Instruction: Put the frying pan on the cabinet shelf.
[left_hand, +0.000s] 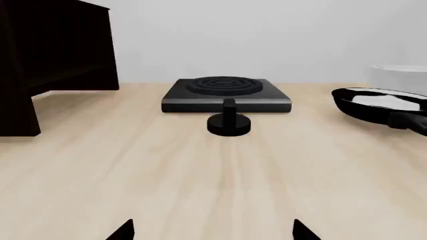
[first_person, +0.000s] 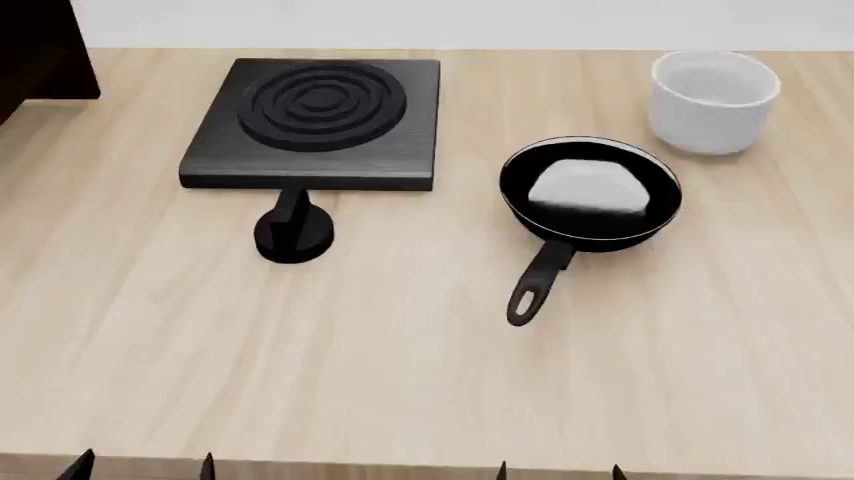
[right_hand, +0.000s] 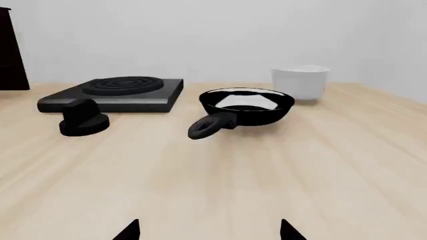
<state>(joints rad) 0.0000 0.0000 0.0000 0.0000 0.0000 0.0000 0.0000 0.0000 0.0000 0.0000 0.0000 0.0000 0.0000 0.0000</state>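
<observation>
We have not touched the pan yet. It sits on the table to the right of the hob and just in front of the bowl, its handle pointing back toward us. Both tools wait at the near edge of the table, well apart from it: the left tool and the right tool each show only two fingertips with a wide gap, so we read both as spread open and holding nothing.

The cabinet stands far to the left, beyond the hob, so the carry is long. If we grip the thin handle too near its end, we judge the pan may droop or twist in the tool. A low carry could clip the hob or the knob in front of it. We cannot see the shelf board itself, so its height is uncertain.

The pan shows a pale patch inside; we cannot tell whether it is contents or glare. If it is loose, tilting would spill it. The bowl looks empty.
</observation>
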